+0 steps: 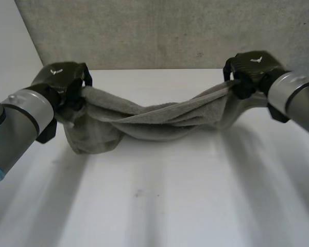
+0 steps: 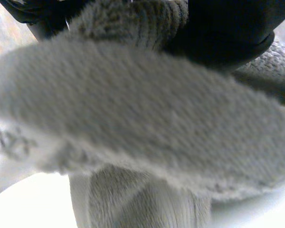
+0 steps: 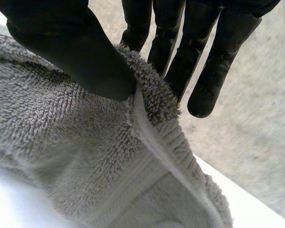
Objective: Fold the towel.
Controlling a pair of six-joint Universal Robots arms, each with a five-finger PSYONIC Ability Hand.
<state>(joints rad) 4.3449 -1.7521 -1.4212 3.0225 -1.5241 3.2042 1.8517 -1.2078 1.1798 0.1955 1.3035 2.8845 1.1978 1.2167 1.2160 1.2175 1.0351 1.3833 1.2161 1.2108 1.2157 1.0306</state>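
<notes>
Left hand (image 1: 67, 77) of mine grips one bunched end of the grey towel (image 1: 154, 121), lifted above the white table (image 1: 170, 206). The towel sags in a twisted band between both hands, hanging low over the table. My right hand (image 1: 252, 67) pinches the far hemmed edge between thumb (image 3: 71, 52) and straight fingers (image 3: 171, 52).

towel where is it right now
In the head view the towel hangs stretched between the left hand and the right hand, sagging toward the white table.
</notes>
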